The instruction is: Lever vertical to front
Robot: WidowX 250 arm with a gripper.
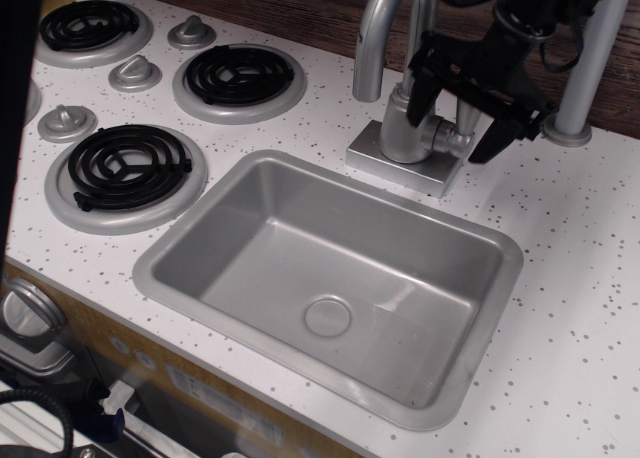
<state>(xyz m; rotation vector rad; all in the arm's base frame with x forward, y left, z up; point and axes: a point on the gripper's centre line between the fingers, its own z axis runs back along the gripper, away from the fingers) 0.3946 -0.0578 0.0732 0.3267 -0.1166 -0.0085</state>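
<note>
From the single overhead view, I hold the black gripper (459, 115), jaws spread, astride the short matte silver-grey lever (464, 111), which stands upright at the faucet's cylindrical body (408, 128) behind the grey steel sink (480, 353); the forward pull remains undone.

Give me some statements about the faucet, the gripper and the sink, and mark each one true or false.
1. The gripper is open, with its fingers on either side of the lever. True.
2. The sink is full of water. False: it is dry and empty, the drain visible.
3. The spout curves up to the left of the gripper. True.
4. The gripper hangs over the stove burners. False: it is at the faucet, behind the sink.
</note>
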